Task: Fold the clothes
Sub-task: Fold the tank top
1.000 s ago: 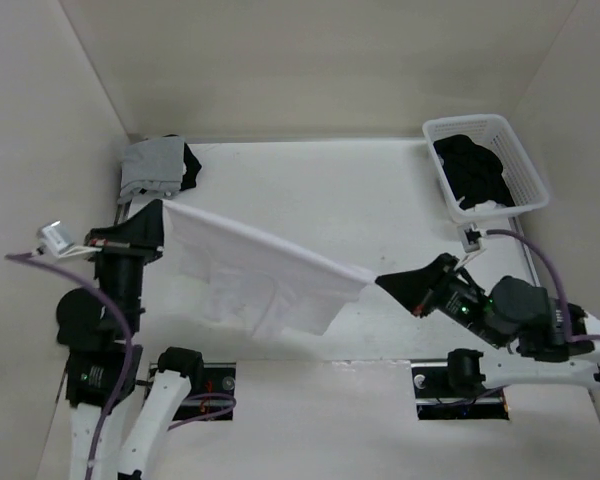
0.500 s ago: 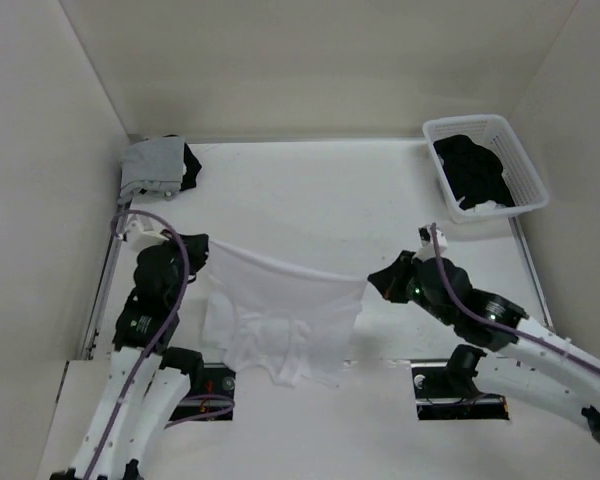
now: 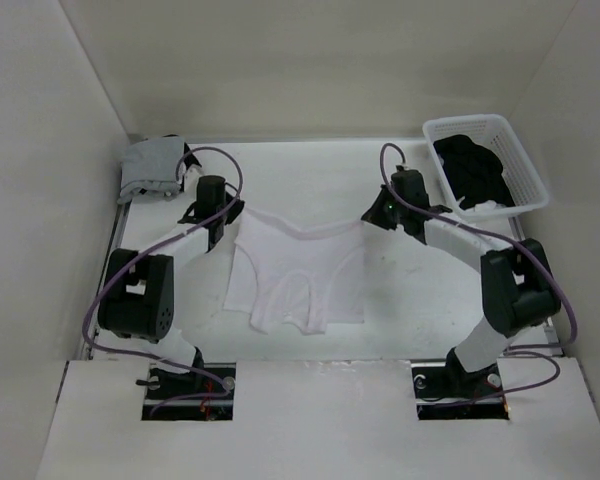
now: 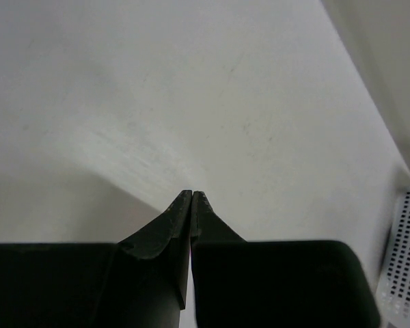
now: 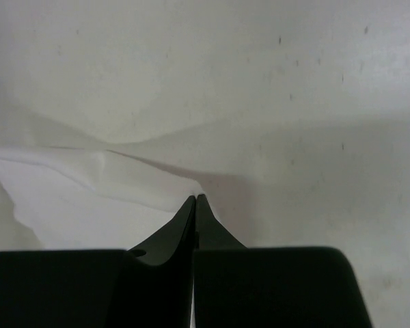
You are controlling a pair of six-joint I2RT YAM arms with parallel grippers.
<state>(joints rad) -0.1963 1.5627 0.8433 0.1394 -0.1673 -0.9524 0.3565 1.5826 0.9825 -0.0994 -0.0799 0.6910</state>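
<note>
A grey garment [image 3: 148, 166] lies at the table's [image 3: 320, 170] far left corner. Mid-table, the left gripper [image 3: 227, 214], jaws pressed together, apparently pinches one top corner of a white garment [image 3: 298, 275]. The right gripper [image 3: 370, 214], jaws clamped, holds the other. Black clothes [image 3: 470, 168] fill the basket [image 3: 525, 165] at the far right corner.

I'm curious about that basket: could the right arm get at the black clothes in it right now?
Probably not yet: the basket sits close, nothing between, but the right hand is shut on a corner of the white garment.
</note>
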